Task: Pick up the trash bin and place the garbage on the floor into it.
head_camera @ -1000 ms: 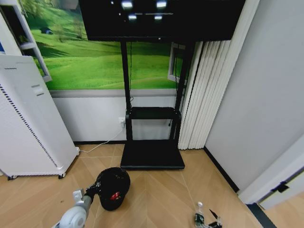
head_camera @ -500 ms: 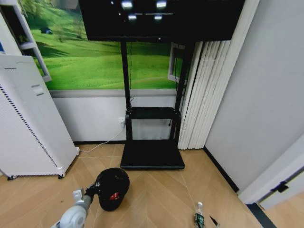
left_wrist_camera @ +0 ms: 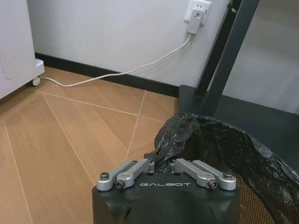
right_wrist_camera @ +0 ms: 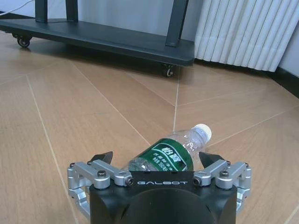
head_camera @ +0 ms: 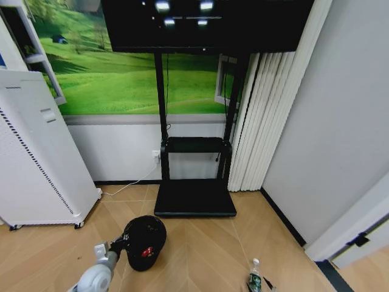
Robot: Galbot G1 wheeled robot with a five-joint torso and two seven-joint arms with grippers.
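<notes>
Left gripper clamped on the bin's liner, right gripper spread over the bottle.

The left gripper (left_wrist_camera: 161, 164) is pinched together on a fold of the black bag at the rim of the trash bin (head_camera: 146, 241), which sits on the wood floor (head_camera: 200, 249) before the black TV stand (head_camera: 194, 198). The right gripper (right_wrist_camera: 159, 161) has its fingers wide apart on either side of the clear bottle (right_wrist_camera: 170, 154) with a green label, lying on its side on the floor.
</notes>
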